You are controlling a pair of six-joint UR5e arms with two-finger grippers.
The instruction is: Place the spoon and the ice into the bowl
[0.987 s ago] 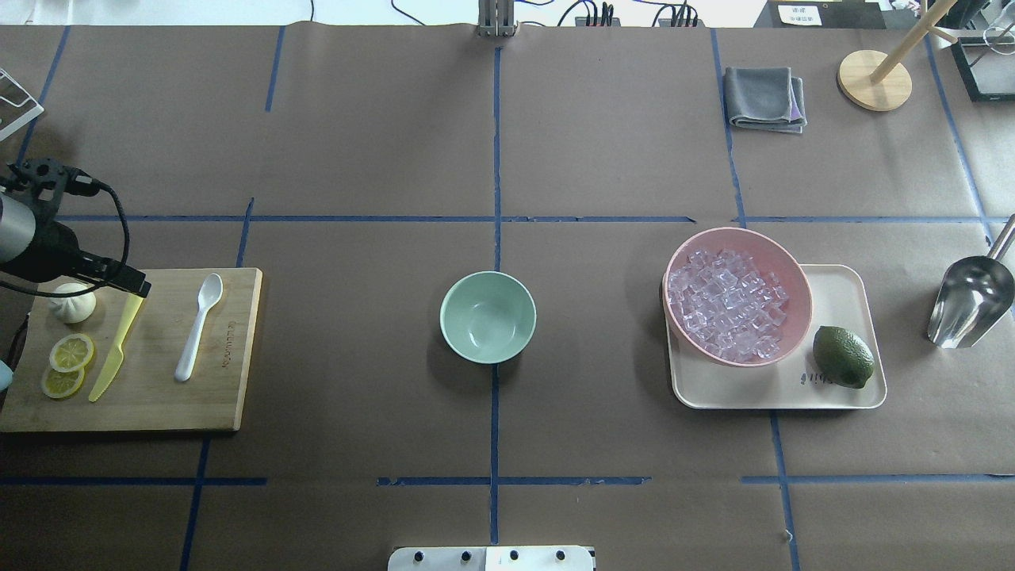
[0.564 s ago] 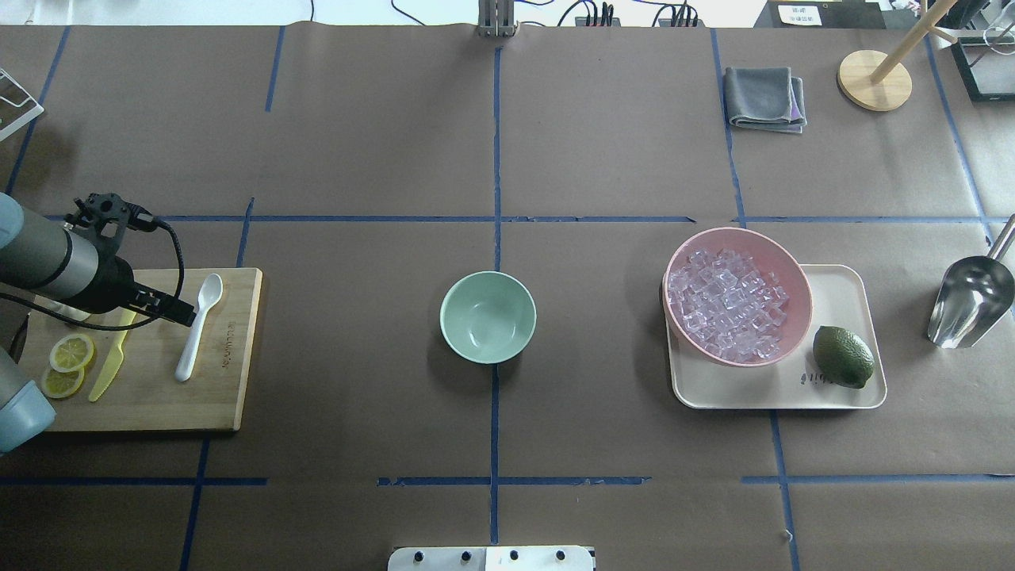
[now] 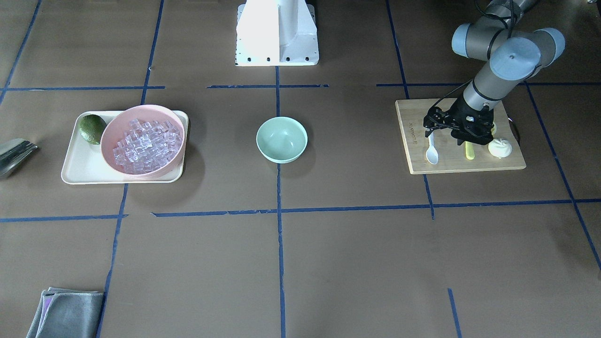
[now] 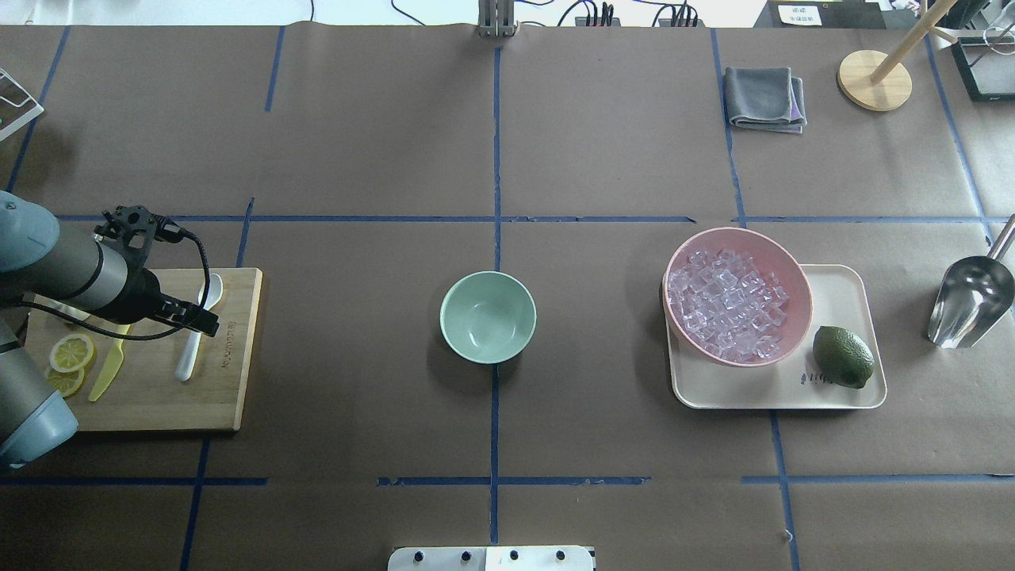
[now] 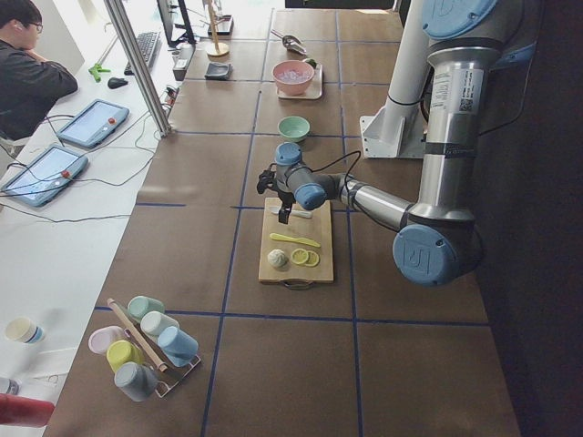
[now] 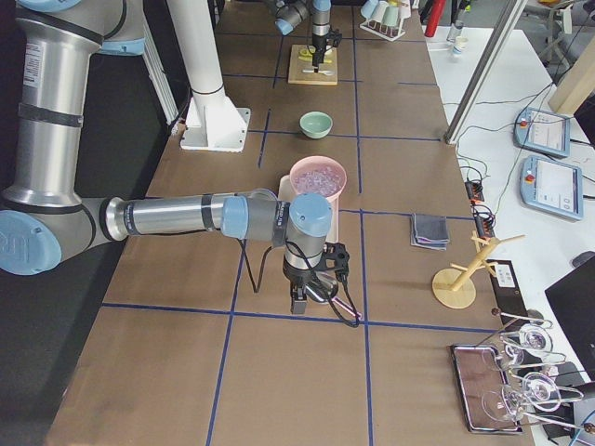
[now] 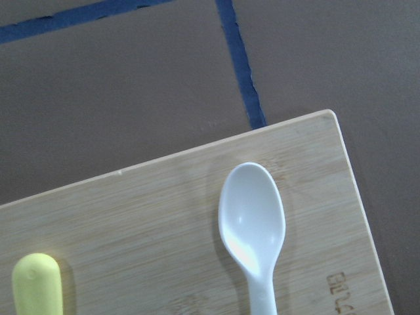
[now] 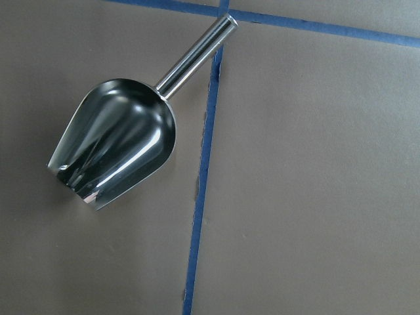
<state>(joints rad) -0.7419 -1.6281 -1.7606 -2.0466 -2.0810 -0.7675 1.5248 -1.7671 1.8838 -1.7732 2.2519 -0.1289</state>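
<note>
The white spoon lies on the wooden cutting board at the table's left; its scoop shows near the middle of the left wrist view. My left gripper hangs near the scoop end of the spoon's handle, jaws spread, holding nothing. The mint-green bowl stands empty at the table's centre. Clear ice cubes fill the pink bowl on the right. My right gripper shows only in the exterior right view, above a steel scoop. It is open.
On the board are a yellow knife, lemon slices and a white lump. The pink bowl and a lime sit on a cream tray. A grey cloth and a wooden stand are at the far right.
My left arm has swung rightward across the cutting board, from over the knife to over the spoon. Nothing else has moved.
</note>
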